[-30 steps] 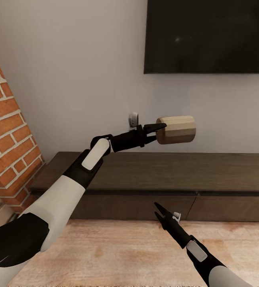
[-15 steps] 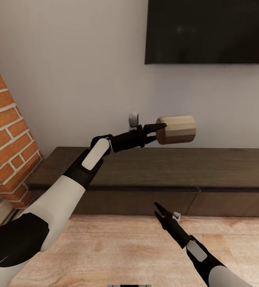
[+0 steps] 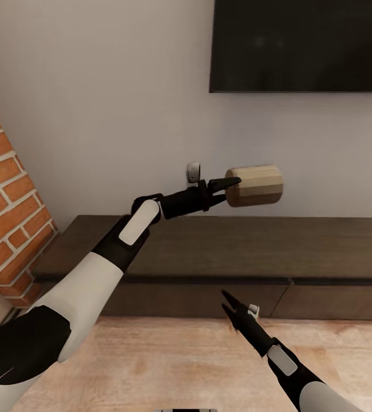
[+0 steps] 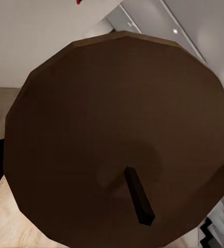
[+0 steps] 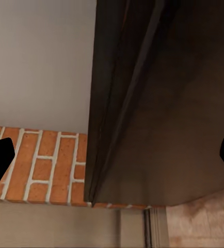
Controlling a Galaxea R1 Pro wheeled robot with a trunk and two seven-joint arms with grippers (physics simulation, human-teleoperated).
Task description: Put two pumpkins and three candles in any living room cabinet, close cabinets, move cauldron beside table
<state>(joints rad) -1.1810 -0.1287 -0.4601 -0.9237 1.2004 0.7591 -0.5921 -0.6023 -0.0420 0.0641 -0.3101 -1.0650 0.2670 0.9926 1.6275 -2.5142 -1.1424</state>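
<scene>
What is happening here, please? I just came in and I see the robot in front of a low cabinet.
The left gripper holds a striped cream-to-tan candle on its side, in the air above the long dark cabinet under the wall screen. The cabinet's front panels look closed. The right gripper is low in front of them, open and empty.

White-and-black arms (image 3: 94,280), slim black jaws
</scene>
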